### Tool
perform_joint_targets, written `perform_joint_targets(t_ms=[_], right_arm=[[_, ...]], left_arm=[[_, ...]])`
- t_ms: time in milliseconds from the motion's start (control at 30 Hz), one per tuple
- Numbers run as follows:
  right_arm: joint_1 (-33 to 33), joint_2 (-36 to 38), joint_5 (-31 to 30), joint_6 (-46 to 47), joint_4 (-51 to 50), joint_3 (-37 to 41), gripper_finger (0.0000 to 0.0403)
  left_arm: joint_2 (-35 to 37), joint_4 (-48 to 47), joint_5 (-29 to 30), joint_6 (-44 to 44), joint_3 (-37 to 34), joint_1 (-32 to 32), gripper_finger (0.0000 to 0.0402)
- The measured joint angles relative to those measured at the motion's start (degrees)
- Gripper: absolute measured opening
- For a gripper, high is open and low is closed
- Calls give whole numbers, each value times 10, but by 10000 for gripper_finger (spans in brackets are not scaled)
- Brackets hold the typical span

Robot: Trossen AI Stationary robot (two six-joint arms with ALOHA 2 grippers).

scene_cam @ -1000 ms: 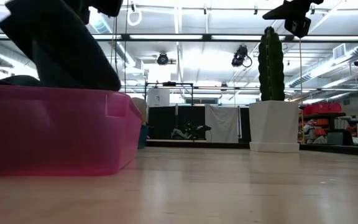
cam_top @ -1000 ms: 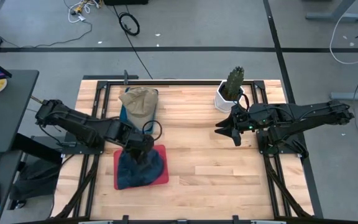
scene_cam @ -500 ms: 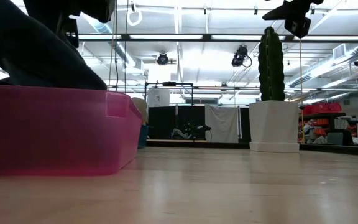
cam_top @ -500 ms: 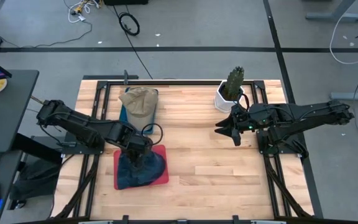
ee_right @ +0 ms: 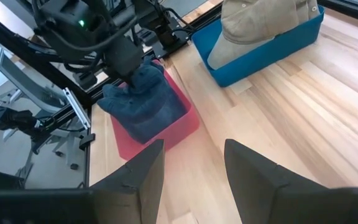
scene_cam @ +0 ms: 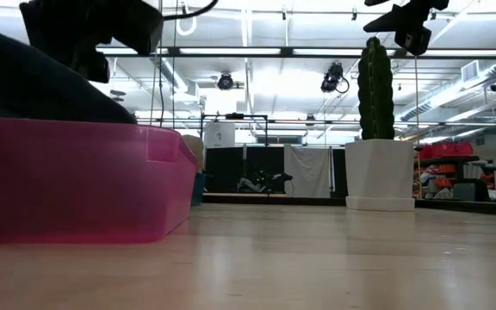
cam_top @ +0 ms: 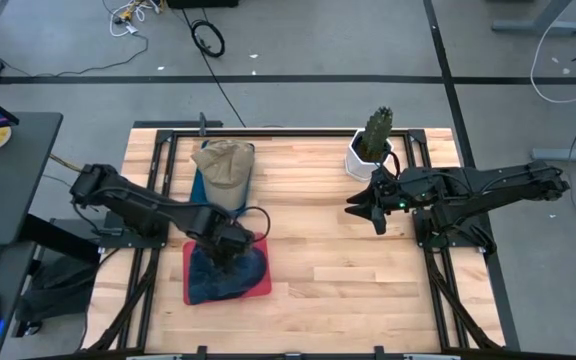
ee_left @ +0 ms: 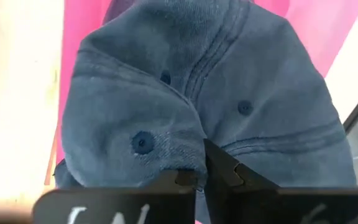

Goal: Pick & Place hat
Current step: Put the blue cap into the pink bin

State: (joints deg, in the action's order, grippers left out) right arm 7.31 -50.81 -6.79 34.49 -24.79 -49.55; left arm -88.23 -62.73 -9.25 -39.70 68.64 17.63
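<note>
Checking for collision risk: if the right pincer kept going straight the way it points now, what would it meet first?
Probably bare table. The right pincer, open, points across open wood toward the pink bin with the blue hat; depth is unclear, so the bin could come first.

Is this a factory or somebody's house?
Probably a robot lab or workshop, not a house. Two robot arms are bolted to a wooden table, cables trail over a bare grey floor, and the low view shows a big hall with ceiling lights.
</note>
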Motion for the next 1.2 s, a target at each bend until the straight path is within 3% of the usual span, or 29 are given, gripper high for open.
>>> perform_joint_targets(t_ms=[300, 467, 900, 1033, 1200], right_arm=[[0, 0, 2, 3, -1, 1, 168], [0, 0, 2, 3, -1, 1, 168], [0, 0, -9, -5, -1, 1, 168], [0, 0, -9, -4, 0, 1, 168], [0, 0, -9, -3, 0, 1, 168]], left_arm=[[-19, 1, -29, 6, 0, 0, 17], [-19, 1, -76, 18, 0, 0, 18], [-39, -6, -61, 14, 0, -1, 22], [-51, -14, -49, 11, 0, -2, 45], [-52, -39, -29, 11, 0, -3, 102]])
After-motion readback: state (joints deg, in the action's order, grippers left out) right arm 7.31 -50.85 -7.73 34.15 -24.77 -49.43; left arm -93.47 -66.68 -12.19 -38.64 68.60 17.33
